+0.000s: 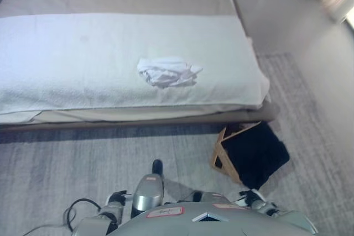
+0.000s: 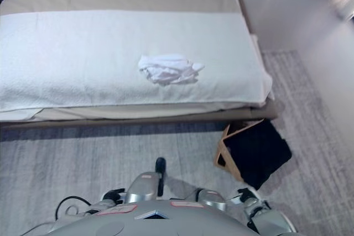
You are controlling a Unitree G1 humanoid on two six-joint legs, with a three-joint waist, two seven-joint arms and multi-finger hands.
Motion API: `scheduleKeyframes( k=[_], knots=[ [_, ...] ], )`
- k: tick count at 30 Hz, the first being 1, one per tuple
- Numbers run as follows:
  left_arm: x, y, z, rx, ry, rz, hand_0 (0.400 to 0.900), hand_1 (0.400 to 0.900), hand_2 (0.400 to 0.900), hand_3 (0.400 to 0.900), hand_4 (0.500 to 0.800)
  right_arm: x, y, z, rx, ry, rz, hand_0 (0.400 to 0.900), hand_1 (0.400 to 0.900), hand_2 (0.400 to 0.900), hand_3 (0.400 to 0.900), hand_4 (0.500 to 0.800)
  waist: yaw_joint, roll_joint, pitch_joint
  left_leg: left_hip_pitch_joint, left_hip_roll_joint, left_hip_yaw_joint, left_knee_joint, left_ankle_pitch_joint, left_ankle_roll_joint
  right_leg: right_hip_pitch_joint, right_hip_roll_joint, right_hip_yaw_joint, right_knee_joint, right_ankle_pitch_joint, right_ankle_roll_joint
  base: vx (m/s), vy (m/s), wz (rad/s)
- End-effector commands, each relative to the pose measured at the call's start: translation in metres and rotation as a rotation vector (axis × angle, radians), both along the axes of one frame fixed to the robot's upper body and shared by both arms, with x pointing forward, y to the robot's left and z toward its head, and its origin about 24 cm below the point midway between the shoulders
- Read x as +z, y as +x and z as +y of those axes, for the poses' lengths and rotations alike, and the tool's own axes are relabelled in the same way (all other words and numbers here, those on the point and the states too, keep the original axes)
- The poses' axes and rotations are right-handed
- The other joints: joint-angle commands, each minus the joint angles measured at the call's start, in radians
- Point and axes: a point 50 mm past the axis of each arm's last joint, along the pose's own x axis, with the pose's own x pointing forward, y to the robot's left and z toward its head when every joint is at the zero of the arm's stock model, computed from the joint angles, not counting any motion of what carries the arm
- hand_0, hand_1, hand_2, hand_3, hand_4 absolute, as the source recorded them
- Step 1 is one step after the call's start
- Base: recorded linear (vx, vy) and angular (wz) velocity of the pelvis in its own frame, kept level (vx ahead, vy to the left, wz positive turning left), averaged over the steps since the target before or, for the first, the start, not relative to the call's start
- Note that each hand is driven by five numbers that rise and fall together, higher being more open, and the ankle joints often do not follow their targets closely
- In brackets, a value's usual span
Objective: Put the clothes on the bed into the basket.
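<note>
White clothes (image 1: pixel 168 72) bunched on bed (image 1: pixel 66 59), near its front edge. Basket (image 1: pixel 249 153) on floor, in front of bed's right corner. Hands low in view; both open.

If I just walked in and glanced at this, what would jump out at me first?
Most likely the crumpled white garment, lying alone on the white blanket near the bed's front edge. Next, the wooden-framed basket with a dark liner, standing tilted on the grey carpet beside the bed's near right corner. The robot's hands are hard to make out at the bottom of the views.
</note>
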Motion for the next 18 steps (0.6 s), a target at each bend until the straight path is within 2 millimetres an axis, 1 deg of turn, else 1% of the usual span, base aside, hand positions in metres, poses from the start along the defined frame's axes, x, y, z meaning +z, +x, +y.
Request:
scheduleKeyframes(
  k=[1, 2, 3, 4, 5, 6, 7, 8, 9, 10, 11, 12, 13, 14, 15, 16, 17, 18],
  knots=[
    [0.004, 0.019, 0.003, -0.032, 0.000, -0.053, 0.900, 0.900, 0.900, 0.900, 0.800, 0.016, 0.040, -0.040, -0.002, -0.108, -0.133, 0.900, 0.900, 0.900, 0.900, 0.800, 0.012, 0.015, 0.011, -0.176, -0.043, -0.012, 0.051, 0.126, 0.034, 0.103, 0.037, -0.013, 0.069, 0.453, -0.014, 0.36, 0.245, 0.43],
    [0.005, 0.024, 0.003, -0.039, 0.001, -0.063, 0.900, 0.900, 0.900, 0.900, 0.800, 0.017, 0.043, -0.040, -0.004, -0.110, -0.142, 0.900, 0.900, 0.900, 0.900, 0.800, -0.001, 0.033, 0.029, -0.133, -0.052, -0.020, 0.044, 0.105, 0.049, 0.054, 0.041, -0.035, 0.154, 0.467, -0.026, 0.42, 0.260, 0.41],
    [0.005, 0.028, 0.004, -0.052, 0.002, -0.069, 0.900, 0.900, 0.900, 0.900, 0.800, 0.017, 0.049, -0.039, -0.006, -0.105, -0.164, 0.900, 0.900, 0.900, 0.900, 0.800, -0.019, 0.048, 0.047, -0.086, -0.060, -0.024, 0.031, 0.082, 0.063, 0.003, 0.051, -0.057, 0.208, 0.449, -0.037, 0.40, 0.237, 0.35],
    [0.006, 0.031, 0.005, -0.058, 0.005, -0.075, 0.900, 0.900, 0.900, 0.900, 0.800, 0.018, 0.053, -0.038, 0.000, -0.104, -0.175, 0.900, 0.900, 0.900, 0.900, 0.800, -0.037, 0.068, 0.063, -0.038, -0.060, -0.044, 0.014, 0.068, 0.073, -0.071, 0.070, -0.073, 0.255, 0.398, -0.050, 0.44, 0.205, 0.33],
    [0.007, 0.033, 0.004, -0.066, 0.007, -0.077, 0.900, 0.900, 0.900, 0.900, 0.800, 0.018, 0.054, -0.038, 0.004, -0.103, -0.178, 0.900, 0.900, 0.900, 0.900, 0.800, -0.055, 0.080, 0.076, 0.008, -0.064, -0.063, -0.004, 0.058, 0.078, -0.133, 0.085, -0.094, 0.250, 0.342, -0.062, 0.42, 0.141, 0.41],
    [0.007, 0.034, 0.005, -0.065, 0.010, -0.078, 0.900, 0.900, 0.900, 0.900, 0.800, 0.018, 0.053, -0.037, -0.003, -0.100, -0.175, 0.900, 0.900, 0.900, 0.900, 0.800, -0.073, 0.090, 0.087, 0.055, -0.069, -0.083, -0.019, 0.047, 0.079, -0.172, 0.085, -0.126, 0.216, 0.296, -0.069, 0.46, 0.060, 0.54],
    [0.007, 0.036, 0.005, -0.063, 0.008, -0.085, 0.900, 0.900, 0.900, 0.900, 0.800, 0.017, 0.051, -0.037, -0.014, -0.099, -0.173, 0.900, 0.900, 0.900, 0.900, 0.800, -0.093, 0.099, 0.094, 0.100, -0.071, -0.110, -0.035, 0.034, 0.074, -0.219, 0.095, -0.149, 0.130, 0.244, -0.084, 0.45, 0.003, 0.54],
    [0.007, 0.037, 0.003, -0.066, 0.004, -0.090, 0.900, 0.900, 0.900, 0.900, 0.800, 0.017, 0.050, -0.037, -0.026, -0.099, -0.173, 0.900, 0.900, 0.900, 0.900, 0.800, -0.104, 0.103, 0.091, 0.122, -0.073, -0.125, -0.042, 0.025, 0.069, -0.235, 0.092, -0.162, 0.054, 0.244, -0.082, 0.31, -0.024, 0.40],
    [0.007, 0.037, 0.003, -0.066, 0.004, -0.089, 0.900, 0.900, 0.900, 0.900, 0.800, 0.017, 0.050, -0.037, -0.026, -0.099, -0.172, 0.900, 0.900, 0.900, 0.900, 0.800, -0.109, 0.103, 0.097, 0.132, -0.074, -0.130, -0.045, 0.024, 0.068, -0.223, 0.090, -0.167, 0.052, 0.241, -0.082, 0.29, -0.042, 0.22],
    [0.007, 0.037, 0.002, -0.072, -0.001, -0.089, 0.900, 0.900, 0.900, 0.900, 0.800, 0.016, 0.047, -0.037, -0.032, -0.099, -0.165, 0.900, 0.900, 0.900, 0.900, 0.800, -0.118, 0.100, 0.100, 0.164, -0.076, -0.139, -0.064, 0.013, 0.063, -0.237, 0.076, -0.181, -0.046, 0.263, -0.072, 0.34, -0.084, 0.23],
    [0.006, 0.037, 0.000, -0.083, -0.007, -0.088, 0.900, 0.900, 0.900, 0.900, 0.800, 0.016, 0.045, -0.038, -0.037, -0.101, -0.154, 0.900, 0.900, 0.900, 0.900, 0.800, -0.132, 0.094, 0.103, 0.206, -0.084, -0.153, -0.093, -0.004, 0.055, -0.254, 0.061, -0.180, -0.204, 0.307, -0.053, 0.48, -0.110, 0.28],
    [0.006, 0.037, -0.001, -0.089, -0.009, -0.085, 0.900, 0.900, 0.900, 0.900, 0.800, 0.016, 0.043, -0.038, -0.036, -0.102, -0.149, 0.900, 0.900, 0.900, 0.900, 0.800, -0.143, 0.094, 0.103, 0.230, -0.081, -0.163, -0.109, -0.014, 0.047, -0.272, 0.046, -0.172, -0.282, 0.351, -0.037, 0.63, -0.156, 0.48],
    [0.006, 0.035, -0.001, -0.085, -0.006, -0.080, 0.900, 0.900, 0.900, 0.900, 0.800, 0.016, 0.041, -0.038, -0.037, -0.107, -0.137, 0.900, 0.900, 0.900, 0.900, 0.800, -0.159, 0.087, 0.107, 0.267, -0.077, -0.179, -0.121, -0.042, 0.032, -0.324, 0.012, -0.154, -0.392, 0.425, -0.001, 0.44, -0.103, 0.35],
    [0.006, 0.035, -0.001, -0.085, -0.007, -0.080, 0.900, 0.900, 0.900, 0.900, 0.800, 0.016, 0.041, -0.038, -0.037, -0.107, -0.137, 0.900, 0.900, 0.900, 0.900, 0.800, -0.159, 0.091, 0.111, 0.274, -0.072, -0.180, -0.122, -0.045, 0.031, -0.314, 0.016, -0.156, -0.398, 0.427, -0.001, 0.44, -0.109, 0.38],
    [0.005, 0.034, 0.000, -0.079, -0.007, -0.075, 0.900, 0.900, 0.900, 0.900, 0.800, 0.016, 0.040, -0.039, -0.041, -0.109, -0.134, 0.900, 0.900, 0.900, 0.900, 0.800, -0.165, 0.089, 0.114, 0.294, -0.071, -0.188, -0.123, -0.064, 0.026, -0.333, 0.010, -0.144, -0.427, 0.451, 0.011, 0.42, -0.151, 0.26],
    [0.004, 0.026, 0.000, -0.058, -0.009, -0.057, 0.900, 0.900, 0.900, 0.900, 0.800, 0.015, 0.037, -0.040, -0.047, -0.111, -0.123, 0.900, 0.900, 0.900, 0.900, 0.800, -0.166, 0.078, 0.109, 0.330, -0.068, -0.198, -0.124, -0.096, 0.016, -0.343, -0.010, -0.162, -0.428, 0.479, 0.026, 0.42, -0.150, 0.27],
    [0.004, 0.026, 0.000, -0.058, -0.010, -0.057, 0.900, 0.900, 0.900, 0.900, 0.800, 0.015, 0.037, -0.040, -0.047, -0.111, -0.123, 0.900, 0.900, 0.900, 0.900, 0.800, -0.167, 0.079, 0.111, 0.332, -0.067, -0.199, -0.124, -0.097, 0.016, -0.340, -0.009, -0.163, -0.429, 0.479, 0.026, 0.41, -0.188, 0.19],
    [0.003, 0.021, 0.000, -0.048, -0.011, -0.044, 0.900, 0.900, 0.900, 0.900, 0.800, 0.015, 0.036, -0.041, -0.046, -0.112, -0.121, 0.900, 0.900, 0.900, 0.900, 0.800, -0.168, 0.075, 0.105, 0.356, -0.063, -0.202, -0.124, -0.116, 0.012, -0.344, -0.017, -0.179, -0.406, 0.486, 0.026, 0.29, -0.166, 0.15]
  ],
)
